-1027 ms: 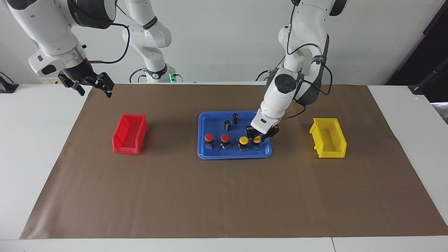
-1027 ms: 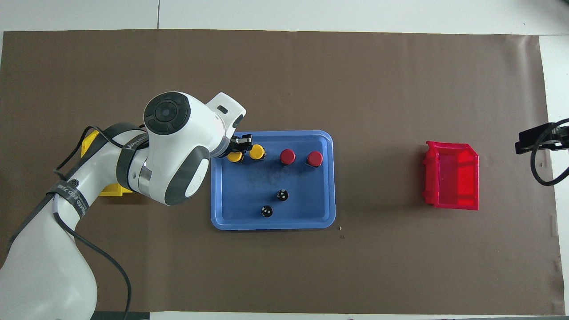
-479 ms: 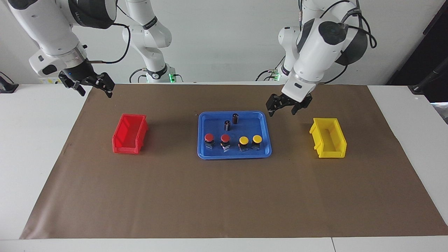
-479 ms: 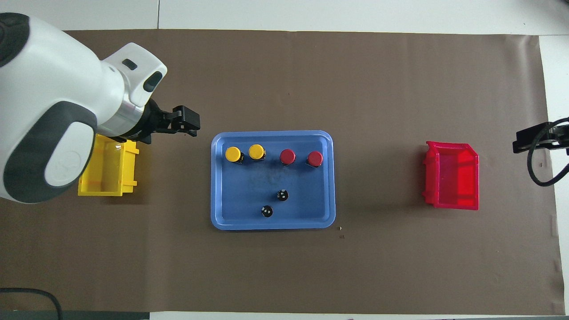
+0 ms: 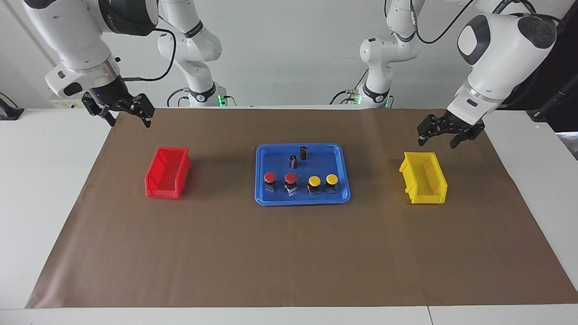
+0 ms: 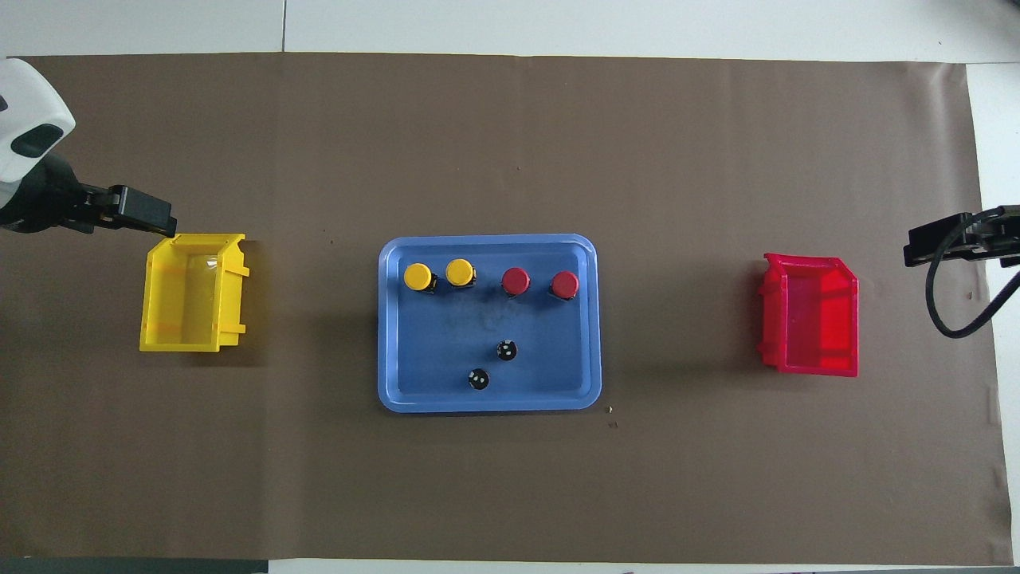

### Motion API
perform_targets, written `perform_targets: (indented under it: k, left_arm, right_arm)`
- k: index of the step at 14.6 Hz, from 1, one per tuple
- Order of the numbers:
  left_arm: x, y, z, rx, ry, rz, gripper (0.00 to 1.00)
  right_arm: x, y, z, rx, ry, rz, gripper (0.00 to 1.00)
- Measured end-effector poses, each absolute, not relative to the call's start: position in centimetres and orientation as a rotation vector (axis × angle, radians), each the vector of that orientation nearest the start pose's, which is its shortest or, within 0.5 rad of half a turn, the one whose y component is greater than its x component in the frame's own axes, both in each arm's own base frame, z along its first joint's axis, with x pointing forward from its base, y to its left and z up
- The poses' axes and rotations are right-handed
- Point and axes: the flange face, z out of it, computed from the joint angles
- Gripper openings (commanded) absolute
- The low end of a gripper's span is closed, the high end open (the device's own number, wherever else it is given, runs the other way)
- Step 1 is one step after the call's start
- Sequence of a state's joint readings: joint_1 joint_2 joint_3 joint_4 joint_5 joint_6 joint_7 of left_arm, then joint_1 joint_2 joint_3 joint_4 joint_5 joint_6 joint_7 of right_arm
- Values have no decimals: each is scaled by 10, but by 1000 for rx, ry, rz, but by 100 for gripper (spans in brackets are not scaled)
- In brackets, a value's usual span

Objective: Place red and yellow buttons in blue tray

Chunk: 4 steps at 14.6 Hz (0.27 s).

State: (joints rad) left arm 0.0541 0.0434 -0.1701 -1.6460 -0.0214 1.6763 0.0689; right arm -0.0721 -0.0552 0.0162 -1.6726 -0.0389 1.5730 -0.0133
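All four red and yellow mushroom-capped push-buttons stand in flat bright-blue plastic tray; task looks done. Left gripper and right gripper hang well aside of it, fingers apart, empty.

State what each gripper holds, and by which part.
Nothing is held. The left gripper hangs empty over the yellow bin's end away from the robot; the right gripper waits empty, jaws open on both.

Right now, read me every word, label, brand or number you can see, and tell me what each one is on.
No text here can be read with certainty.
Dark collar of the right arm: white lettering, too blurred to read.
Black band on the spare arm by the wall: print too small to read.
Blue tray, red bin, yellow bin: no markings visible.
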Motion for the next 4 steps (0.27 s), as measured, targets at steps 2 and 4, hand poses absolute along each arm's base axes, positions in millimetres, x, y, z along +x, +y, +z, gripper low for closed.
perform_targets:
  k: [2, 4]
  left_arm:
    - [571, -66, 574, -3147, 293, 7, 100]
    - [572, -60, 574, -3147, 277, 3, 100]
  right_arm:
    - [534, -34, 607, -3178, 66, 73, 100]
    - [534, -34, 607, -3178, 66, 73, 100]
